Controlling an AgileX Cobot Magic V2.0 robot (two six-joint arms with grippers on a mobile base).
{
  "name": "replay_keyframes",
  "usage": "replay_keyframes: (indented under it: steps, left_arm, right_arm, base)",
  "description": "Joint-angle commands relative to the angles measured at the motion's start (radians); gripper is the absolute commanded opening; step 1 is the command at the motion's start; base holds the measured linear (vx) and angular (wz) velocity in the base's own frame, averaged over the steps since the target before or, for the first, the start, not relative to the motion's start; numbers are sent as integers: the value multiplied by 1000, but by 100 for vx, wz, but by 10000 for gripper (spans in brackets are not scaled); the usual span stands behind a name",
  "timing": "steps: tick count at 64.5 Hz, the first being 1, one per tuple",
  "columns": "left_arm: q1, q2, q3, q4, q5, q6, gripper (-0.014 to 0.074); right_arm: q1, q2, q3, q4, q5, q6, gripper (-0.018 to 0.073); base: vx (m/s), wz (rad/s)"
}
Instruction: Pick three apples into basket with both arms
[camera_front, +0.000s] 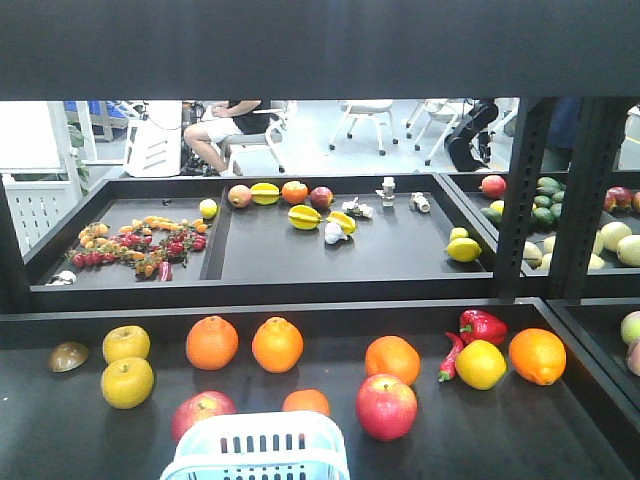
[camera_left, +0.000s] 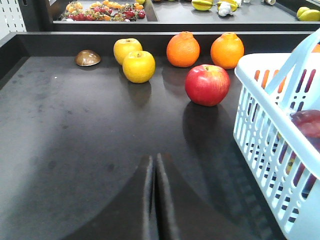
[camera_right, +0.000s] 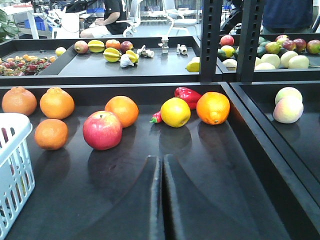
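The pale basket (camera_front: 258, 445) stands at the near edge of the front tray. One red apple (camera_front: 203, 413) lies just left of it and another red apple (camera_front: 386, 406) to its right. In the left wrist view my left gripper (camera_left: 154, 159) is shut and empty, low over the tray, with the left apple (camera_left: 207, 85) ahead to the right beside the basket (camera_left: 265, 100). A dark red round fruit (camera_left: 306, 122) lies inside the basket. My right gripper (camera_right: 162, 159) is shut and empty, the right apple (camera_right: 102, 130) ahead to its left, the basket (camera_right: 12, 150) at far left.
Oranges (camera_front: 212, 342) (camera_front: 277, 344) (camera_front: 392, 359) (camera_front: 306, 402) (camera_front: 537, 355), two yellow apples (camera_front: 126, 343) (camera_front: 127, 382), a yellow fruit (camera_front: 481, 364) and red peppers (camera_front: 482, 325) share the tray. A raised wall (camera_front: 300, 305) bounds its far side. More fruit trays lie behind and to the right.
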Motion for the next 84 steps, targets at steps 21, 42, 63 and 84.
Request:
replay_keyframes:
  steps: [21,42,63,84]
  left_arm:
    - [2,-15,-25,-1,-58,-10,-7]
    - [2,-15,-25,-1,-58,-10,-7]
    - [2,-15,-25,-1,-58,-10,-7]
    - [2,-15,-25,-1,-58,-10,-7]
  right_arm:
    - [-6,-16,101,17,-105,19,-4]
    - [-7,-15,97,-84,17,28,-4]
    - [-18,-14,97,-84,18,128,-4]
    - [-18,-14,97,-85,17,88,-4]
  base:
    - [0,0]
    - [0,0]
    - [0,0]
    - [0,0]
